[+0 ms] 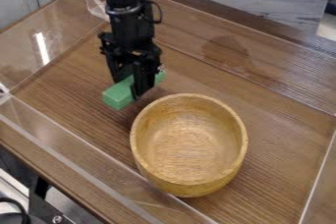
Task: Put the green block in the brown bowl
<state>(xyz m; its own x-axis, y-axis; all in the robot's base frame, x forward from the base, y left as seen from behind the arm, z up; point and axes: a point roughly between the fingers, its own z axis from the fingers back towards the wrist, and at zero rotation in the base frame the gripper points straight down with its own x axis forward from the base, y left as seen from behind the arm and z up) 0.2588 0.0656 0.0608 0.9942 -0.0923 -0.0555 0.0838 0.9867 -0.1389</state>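
We are seeing the gripper (133, 79) pointing straight down with its jaws clamping the block (120, 94), holding it just above the table (250, 66). The block is hanging just beside the bowl (190, 141), off its far-left rim, not inside it.

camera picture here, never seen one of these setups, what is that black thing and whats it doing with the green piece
The black thing is a robot arm ending in a two-fingered gripper that points straight down. There is one picture, taken from above and in front of a wooden table with clear walls around it. The gripper's fingers are closed on a small green block, which appears to be held just above the wood. Beside it sits a large brown bowl, empty inside, where the block is meant to go.
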